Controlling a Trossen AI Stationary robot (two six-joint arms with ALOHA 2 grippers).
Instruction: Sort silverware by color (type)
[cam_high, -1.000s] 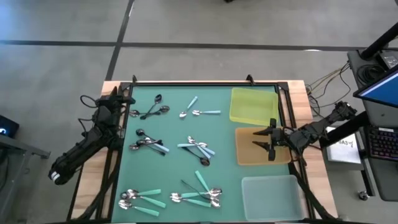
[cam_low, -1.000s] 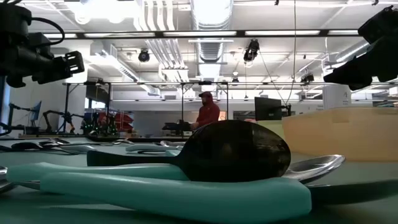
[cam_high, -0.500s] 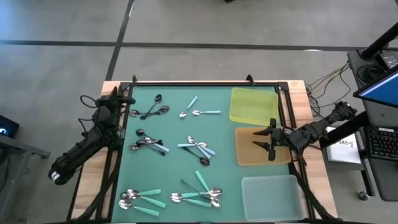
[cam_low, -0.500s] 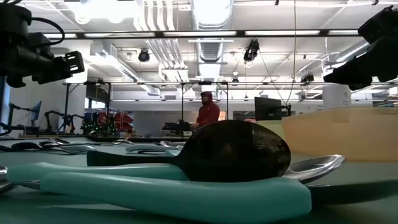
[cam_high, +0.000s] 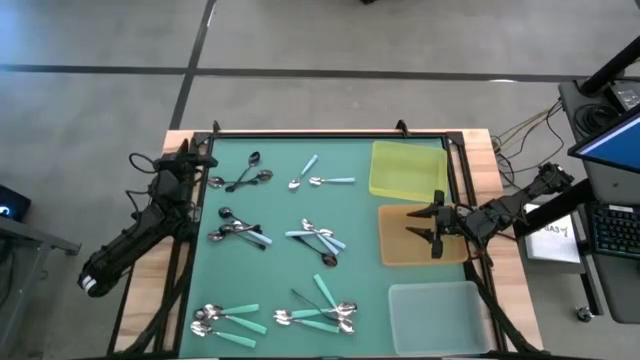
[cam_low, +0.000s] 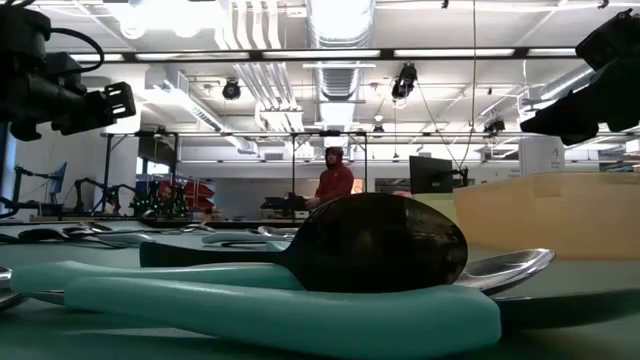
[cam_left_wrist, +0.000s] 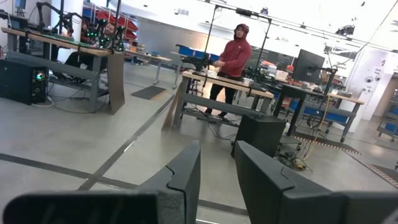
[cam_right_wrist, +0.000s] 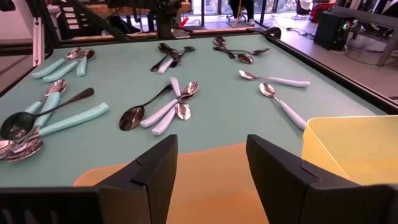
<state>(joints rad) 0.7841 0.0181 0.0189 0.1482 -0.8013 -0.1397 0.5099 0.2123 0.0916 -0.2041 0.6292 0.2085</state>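
Several small spoons lie in loose clusters on the green mat: dark-handled ones (cam_high: 240, 176), light blue ones (cam_high: 322, 181), mixed groups (cam_high: 240, 231) (cam_high: 318, 238), and teal-handled groups (cam_high: 225, 318) (cam_high: 320, 310) near the near edge. In the low view a dark spoon bowl (cam_low: 385, 245) rests on teal handles (cam_low: 280, 300). My left gripper (cam_high: 203, 160) (cam_left_wrist: 216, 152) hangs open at the table's far left corner, pointing out into the room. My right gripper (cam_high: 412, 225) (cam_right_wrist: 211, 146) hovers open over the orange tray (cam_high: 455, 255), facing the spoons (cam_right_wrist: 165, 106). Neither gripper holds anything.
Three flat trays line the table's right side: yellow (cam_high: 408, 168) at the far end, orange in the middle, clear (cam_high: 440, 315) at the near end. A black frame (cam_high: 320, 132) borders the mat. A person in a red hoodie (cam_left_wrist: 233, 56) stands at benches far behind the table.
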